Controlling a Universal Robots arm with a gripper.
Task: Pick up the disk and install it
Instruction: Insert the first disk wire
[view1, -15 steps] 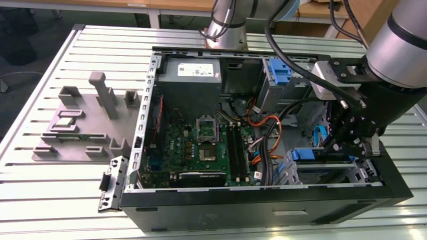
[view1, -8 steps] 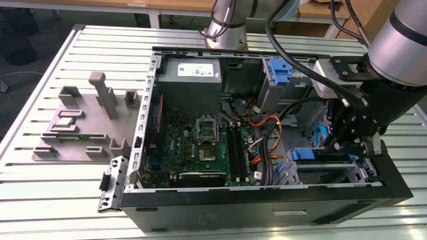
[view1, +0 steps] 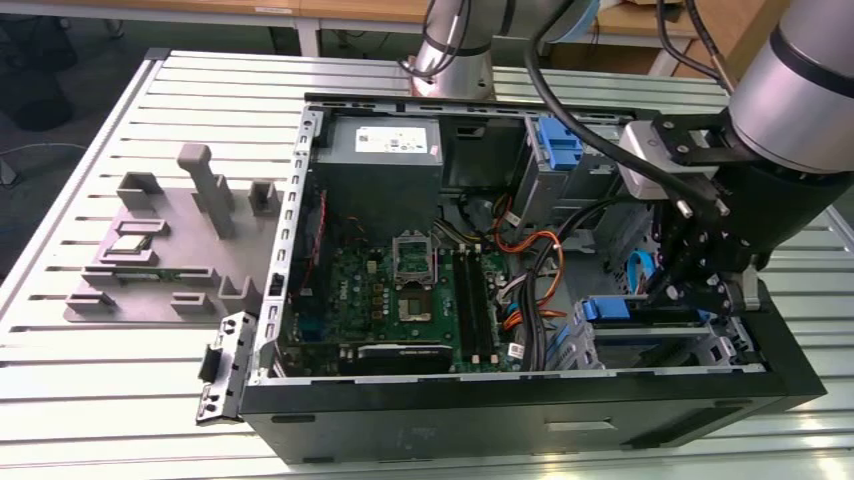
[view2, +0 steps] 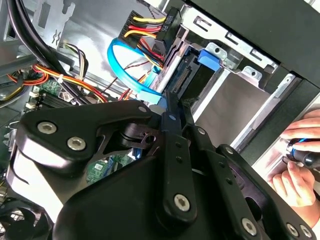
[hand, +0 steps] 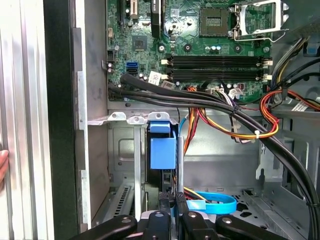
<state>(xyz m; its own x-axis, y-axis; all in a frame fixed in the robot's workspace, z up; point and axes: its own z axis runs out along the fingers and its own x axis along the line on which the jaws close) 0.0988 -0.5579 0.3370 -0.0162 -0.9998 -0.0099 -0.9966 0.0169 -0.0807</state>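
Gripper (view1: 705, 292) sits low inside the open computer case (view1: 534, 415), fingers (hand: 167, 220) closed on the disk (hand: 163, 150), which stands on edge in the drive bay. In the first wrist view the blue carrier face rises straight ahead of the fingertips, between the bay's metal rails (hand: 137, 165); in the second wrist view the disk's (view2: 192, 75) dark edge and blue tab run on beyond the gripper (view2: 170, 107) into the silver cage (view2: 235, 95). Blue flat cable (view2: 125, 62) loops just beside the gripper, and a bundle of black, orange and yellow wires (hand: 225, 112) crosses just past the disk. Motherboard (hand: 200, 45) lies beyond that, well apart from the gripper. A person's hand (view2: 302, 160) holding a small tool rests at the case's outer edge near the gripper. Outside the case, far from the gripper, a grey fixture (view1: 174, 245) sits on the slatted table (view1: 107, 390).
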